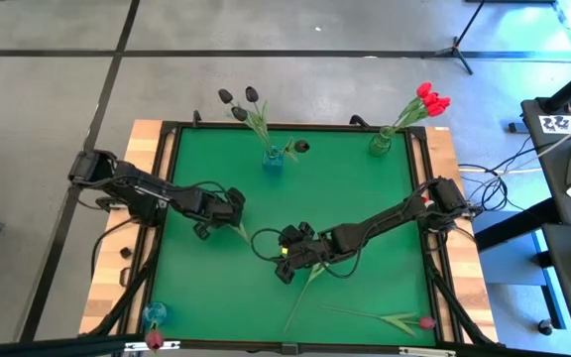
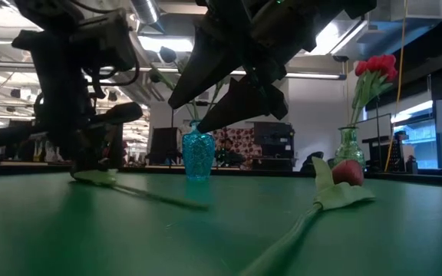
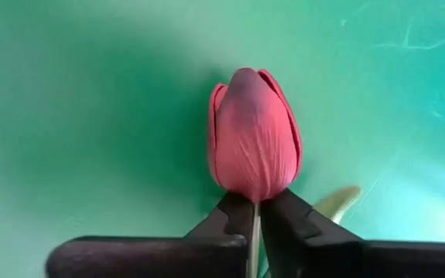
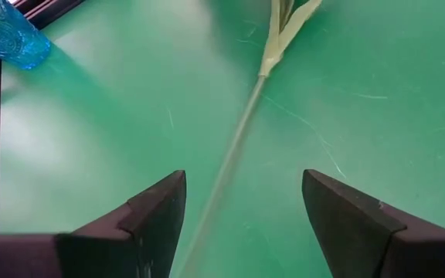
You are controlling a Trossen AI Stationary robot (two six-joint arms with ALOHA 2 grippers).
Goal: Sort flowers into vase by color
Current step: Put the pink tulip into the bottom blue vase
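The left end effector (image 3: pixel 255 224) is clamped on a red tulip (image 3: pixel 253 139) just under its head, low over the desk (image 1: pixel 365 198), well short of the green vase (image 1: pixel 380 144). The right end effector (image 4: pixel 242 224) hangs wide open, empty, astride what is probably another stem (image 4: pixel 234 154). Next: carry the tulip to that vase.

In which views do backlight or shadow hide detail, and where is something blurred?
Low view: both arms are dark silhouettes against bright ceiling lamps. Left wrist view: the left pincer, shut on a red tulip, casts shadow on the green table. Right wrist view: the stem looks soft.
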